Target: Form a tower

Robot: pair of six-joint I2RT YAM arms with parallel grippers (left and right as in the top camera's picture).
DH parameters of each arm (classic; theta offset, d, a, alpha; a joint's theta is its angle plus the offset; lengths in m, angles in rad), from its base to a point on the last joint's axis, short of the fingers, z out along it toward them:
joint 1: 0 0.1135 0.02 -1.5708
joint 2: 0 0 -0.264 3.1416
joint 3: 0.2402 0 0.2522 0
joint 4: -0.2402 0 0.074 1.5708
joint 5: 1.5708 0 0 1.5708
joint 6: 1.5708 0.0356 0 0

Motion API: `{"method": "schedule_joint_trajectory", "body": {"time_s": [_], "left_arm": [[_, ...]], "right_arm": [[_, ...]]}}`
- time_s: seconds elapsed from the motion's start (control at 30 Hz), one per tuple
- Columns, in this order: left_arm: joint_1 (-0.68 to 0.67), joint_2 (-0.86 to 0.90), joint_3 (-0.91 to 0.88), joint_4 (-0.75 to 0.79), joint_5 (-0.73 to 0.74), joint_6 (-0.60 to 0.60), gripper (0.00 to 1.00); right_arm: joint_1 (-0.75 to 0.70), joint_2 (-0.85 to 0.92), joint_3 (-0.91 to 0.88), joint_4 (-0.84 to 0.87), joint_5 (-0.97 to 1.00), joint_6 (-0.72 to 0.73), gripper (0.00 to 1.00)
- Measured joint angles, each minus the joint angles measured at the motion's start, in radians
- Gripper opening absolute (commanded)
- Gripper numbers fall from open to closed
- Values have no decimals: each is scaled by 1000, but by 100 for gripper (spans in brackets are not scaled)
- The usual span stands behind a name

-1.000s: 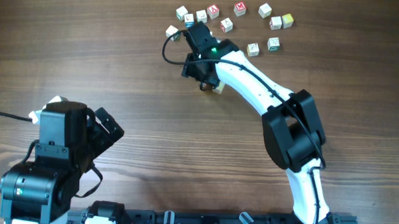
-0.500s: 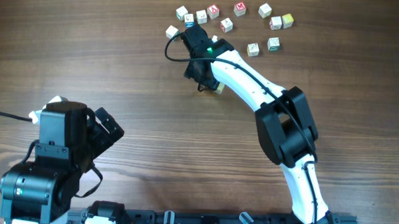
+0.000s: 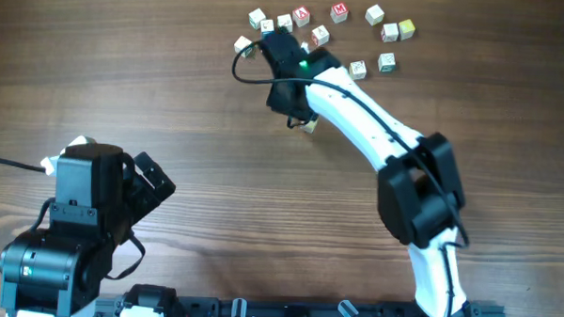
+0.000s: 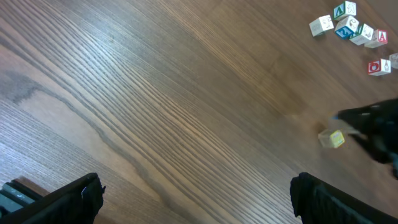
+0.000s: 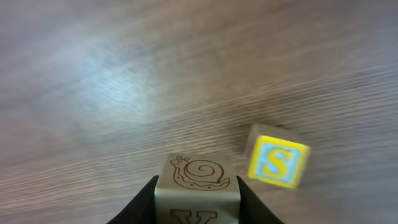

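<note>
1. The tower (image 5: 275, 163) amounted to a single cube with a yellow border and a yellow S on blue. It lay on the table (image 3: 126, 59) below the row of loose letter cubes (image 3: 320, 35), and nothing was stacked on it.
2. Just beside it, but apart from it, was a snail cube (image 5: 199, 174) of pale wood. The right gripper (image 5: 196, 190) pinched it by its two side faces, with the snail drawing facing the wrist camera.
3. The step in hand looked like carrying this cube over to be the second level. In the wrist view it sat off to the left of the S cube, not above it.
4. The next move would call for centring the held cube squarely over the S cube, lowering it flat, and only then letting go.
5. The left gripper (image 4: 196, 183) hung spread wide and empty, well away from the work.
</note>
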Motion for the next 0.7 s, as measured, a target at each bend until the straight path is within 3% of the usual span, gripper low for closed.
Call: {"method": "schedule_joint_trajectory", "body": {"time_s": [0.27,0.7], "left_arm": [[0,0,0,0,0,0,100],[0,0,0,0,0,0,100]], "right_arm": [[-1,-36,14,-91,118,55,35],[-66,-36,-109,-32,19,146,35]]}}
